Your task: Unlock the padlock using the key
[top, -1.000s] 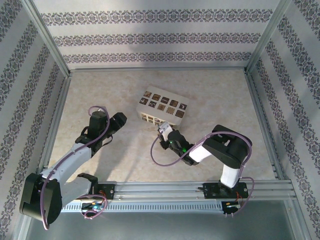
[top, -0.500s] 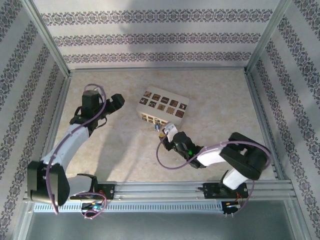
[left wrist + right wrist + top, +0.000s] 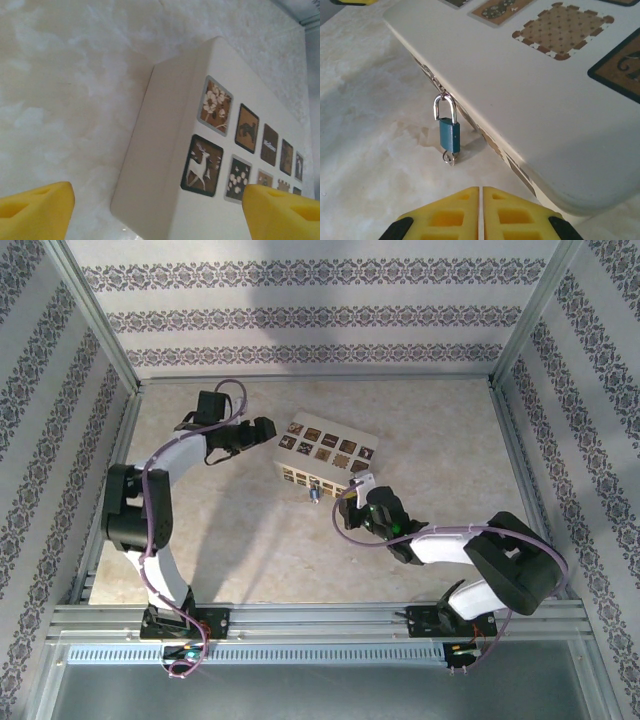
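Okay, the padlock (image 3: 447,131) at eleven o'clock hangs off the box (image 3: 530,100) and looks light, swingy; I'd pinch the slippery key (image 3: 449,159) underneath. Right gripper (image 3: 481,212) clenched empty, left gripper (image 3: 158,200) spread.

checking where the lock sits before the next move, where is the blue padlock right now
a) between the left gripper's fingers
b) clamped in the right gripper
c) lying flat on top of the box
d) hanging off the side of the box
D: in the right wrist view the blue padlock hangs by its shackle from the side of the box, ahead of the shut, empty right gripper.
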